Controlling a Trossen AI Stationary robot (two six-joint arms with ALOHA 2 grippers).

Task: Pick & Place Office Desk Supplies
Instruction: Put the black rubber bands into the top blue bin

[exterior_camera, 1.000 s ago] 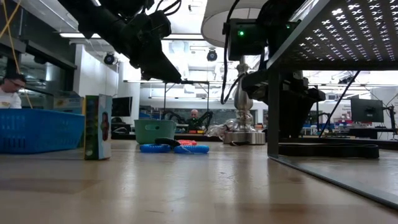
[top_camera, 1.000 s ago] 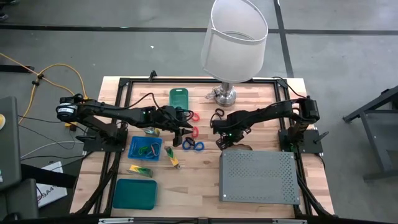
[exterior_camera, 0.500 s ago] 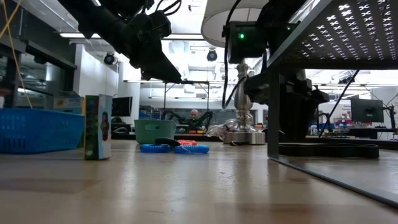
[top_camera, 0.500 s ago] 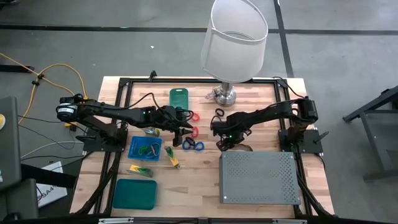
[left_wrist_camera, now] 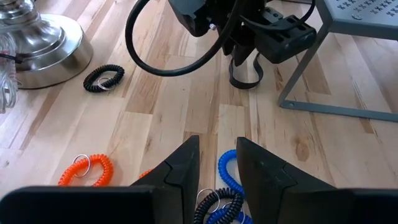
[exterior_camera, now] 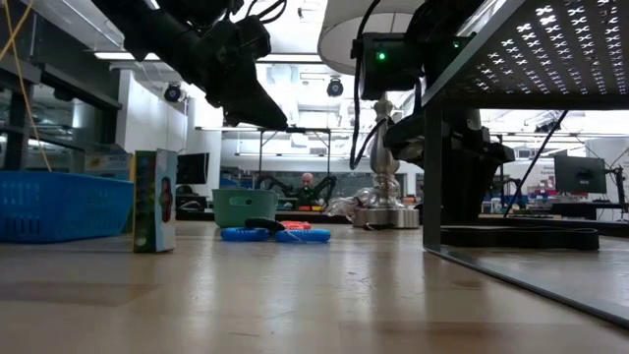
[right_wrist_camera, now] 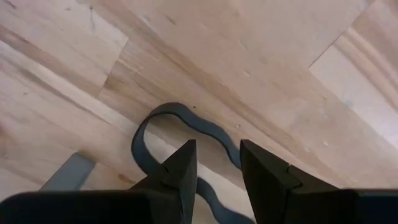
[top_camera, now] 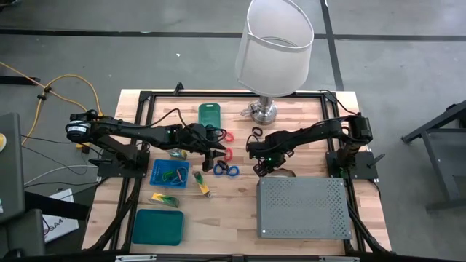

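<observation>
Black band [right_wrist_camera: 163, 132] flat on bench [right_wrist_camera: 261, 56] beside grey box leg, just under right gripper [right_wrist_camera: 214, 163], fingers parted, empty. Could snag the leg or pinch only an edge. Left gripper [left_wrist_camera: 216, 163] open above blue coils [left_wrist_camera: 229, 180].

Grey concrete floor [top_camera: 408, 58] with dark seams around the wooden table [top_camera: 233, 211]; bright workshop with distant benches beyond.

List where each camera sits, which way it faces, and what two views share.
High: overhead, straight down; both arms, lamp.
Low: tabletop height, level across; arms overhead.
Left wrist: past the open left gripper at blue coils.
Right wrist: past the open right gripper at a black band.
Shared: the left wrist also shows that band.
</observation>
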